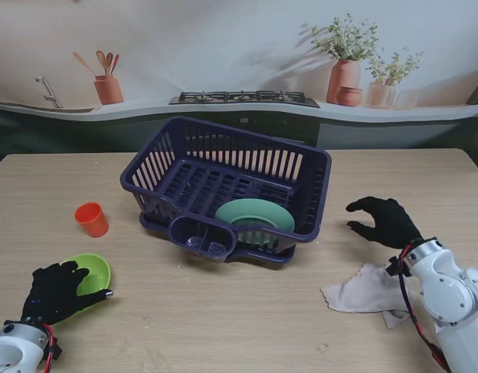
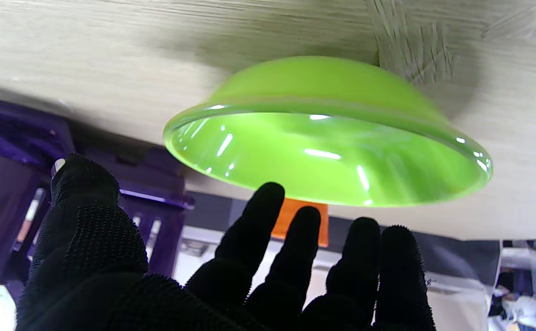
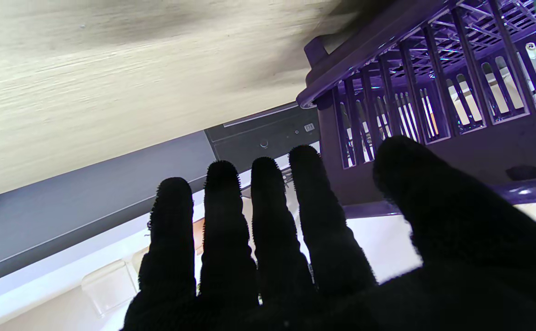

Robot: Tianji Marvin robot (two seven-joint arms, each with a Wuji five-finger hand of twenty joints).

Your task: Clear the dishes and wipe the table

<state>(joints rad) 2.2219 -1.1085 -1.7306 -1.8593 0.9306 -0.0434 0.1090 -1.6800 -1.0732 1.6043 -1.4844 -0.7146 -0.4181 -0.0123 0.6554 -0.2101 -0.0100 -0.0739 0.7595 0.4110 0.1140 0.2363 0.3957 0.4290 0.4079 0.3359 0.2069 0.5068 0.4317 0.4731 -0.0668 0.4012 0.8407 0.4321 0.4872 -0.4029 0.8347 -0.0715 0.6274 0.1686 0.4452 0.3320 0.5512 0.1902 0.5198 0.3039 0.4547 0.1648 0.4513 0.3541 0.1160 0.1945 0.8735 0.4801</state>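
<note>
Nearest me, the left hand (image 1: pixel 56 291) hovers spread and empty beside the green bowl (image 1: pixel 92 272); on the right the white cloth (image 1: pixel 361 289) lies flat, the right hand (image 1: pixel 386 219) beyond it open, holding nothing; farther off, the orange cup (image 1: pixel 92 218) and dish rack (image 1: pixel 231 186).

Found no readable text, label, brand or number in any view. Small sticker on dark panel (image 3: pixel 268 138) behind table showed marks, too small for me to read.

Even, soft light throughout; glare streaks the green bowl (image 2: pixel 327 151), and wrist-view backgrounds blur.
</note>
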